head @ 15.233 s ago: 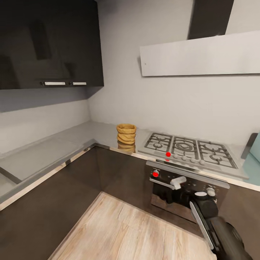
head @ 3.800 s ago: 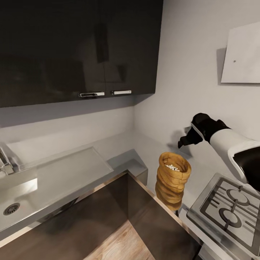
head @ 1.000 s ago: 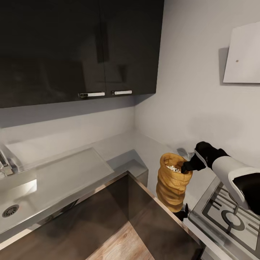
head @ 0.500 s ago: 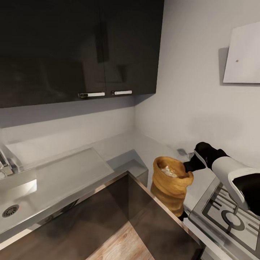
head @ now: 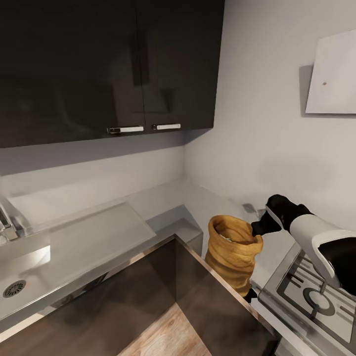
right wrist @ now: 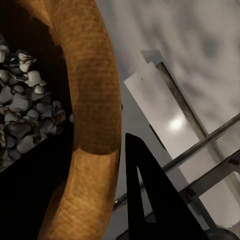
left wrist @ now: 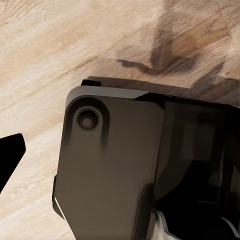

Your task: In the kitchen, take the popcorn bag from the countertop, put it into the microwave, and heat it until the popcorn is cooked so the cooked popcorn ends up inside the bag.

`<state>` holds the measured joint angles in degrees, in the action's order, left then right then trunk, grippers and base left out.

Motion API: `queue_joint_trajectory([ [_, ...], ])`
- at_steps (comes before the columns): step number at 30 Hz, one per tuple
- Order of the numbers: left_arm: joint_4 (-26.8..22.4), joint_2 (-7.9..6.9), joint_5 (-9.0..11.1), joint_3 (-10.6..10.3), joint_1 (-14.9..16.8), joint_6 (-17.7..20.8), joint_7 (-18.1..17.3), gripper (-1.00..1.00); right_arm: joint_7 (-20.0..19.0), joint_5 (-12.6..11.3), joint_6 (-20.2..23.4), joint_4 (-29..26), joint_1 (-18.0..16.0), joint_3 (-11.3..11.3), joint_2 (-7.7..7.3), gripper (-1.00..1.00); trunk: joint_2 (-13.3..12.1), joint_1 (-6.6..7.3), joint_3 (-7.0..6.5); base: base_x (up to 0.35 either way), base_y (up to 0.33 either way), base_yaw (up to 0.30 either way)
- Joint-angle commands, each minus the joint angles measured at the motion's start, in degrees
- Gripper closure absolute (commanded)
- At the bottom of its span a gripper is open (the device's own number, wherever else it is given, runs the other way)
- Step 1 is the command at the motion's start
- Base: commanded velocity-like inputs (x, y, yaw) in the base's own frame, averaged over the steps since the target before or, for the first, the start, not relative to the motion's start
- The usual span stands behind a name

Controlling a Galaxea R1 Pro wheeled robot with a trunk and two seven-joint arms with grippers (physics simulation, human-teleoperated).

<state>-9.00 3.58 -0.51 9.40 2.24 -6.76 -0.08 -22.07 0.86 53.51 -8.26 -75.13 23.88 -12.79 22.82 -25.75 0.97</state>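
Jaws of my right gripper (head: 258, 228) meet the rolled rim of the popcorn bag (head: 231, 257), though I cannot tell if they pinch it, while it leans on the counter (head: 163, 202) beside the hob (head: 316, 291), ready for lifting.

popcorn bag (head: 233, 257) tipped leftward, right gripper (head: 258, 228) at rim

Glossy black wall cabinets (head: 109, 64) up high, two steel handles (head: 144, 128) side by side along the lower edge, grey wall (head: 257, 113) behind. Steel sink (head: 29, 277) with round drain (head: 15, 288) at far left, tap (head: 6, 225) just behind, smooth drainboard (head: 94, 235) beside. Gas hob (head: 316, 294) at lower right, pale hood (head: 332, 74) well above, light wood floor (head: 165, 338) below, same wood grain (left wrist: 65, 55) under the left wrist.
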Motion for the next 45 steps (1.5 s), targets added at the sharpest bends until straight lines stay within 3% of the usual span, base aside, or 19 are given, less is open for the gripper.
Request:
queue_joint_trajectory([
  [1, 0.0, 0.03, -0.1, 0.3, 0.0, -0.2, 0.0, -1.0, -0.3, -0.2, 0.3, -0.1, 0.0, 0.2, -0.04, 1.0, 0.1, -0.03, 0.11, 0.0, 0.0, 0.0],
  [12, 0.0, 0.1, -0.1, 0.3, 0.0, -0.2, 0.0, -1.0, -0.8, -0.2, 0.9, -0.7, -1.2, -0.1, -0.15, 1.0, 0.1, -0.03, 0.11, 0.0, 0.0, 0.0],
  [16, 0.0, 0.04, 0.0, 0.3, 0.0, -0.2, 0.0, -1.0, -1.1, -0.3, 5.1, -5.4, -1.5, -0.3, -0.49, 1.0, 0.1, -0.03, 0.11, 0.0, 0.0, 0.0],
  [21, 0.0, 0.03, -0.1, 0.3, 0.0, -0.2, 0.0, -1.0, -1.2, -0.2, 6.5, -10.4, -3.3, -3.9, -0.73, 1.0, 0.1, -0.03, 0.11, 0.0, 0.0, 0.0],
  [29, 0.0, 0.11, 0.0, 0.2, 0.0, -0.1, 0.0, -1.0, -1.3, 0.1, 6.5, -6.2, -10.2, -4.3, -1.24, 1.0, 0.1, -0.03, 0.11, 0.0, 0.0, 0.0],
  [39, 0.0, 0.11, -0.1, 0.3, 0.0, 0.3, -0.1, -1.0, -1.2, 0.6, 6.5, -5.8, -10.4, -3.7, -1.64, 1.0, 0.1, -0.03, 0.11, -0.003, 0.0, 0.0],
  [45, 0.0, 0.2, -0.1, 0.2, 0.0, 0.0, 0.0, -1.0, -1.2, 0.3, 6.5, -5.2, -10.4, -4.2, -3.11, 1.0, 0.1, -0.03, 0.11, -0.305, 0.0, 0.0],
])
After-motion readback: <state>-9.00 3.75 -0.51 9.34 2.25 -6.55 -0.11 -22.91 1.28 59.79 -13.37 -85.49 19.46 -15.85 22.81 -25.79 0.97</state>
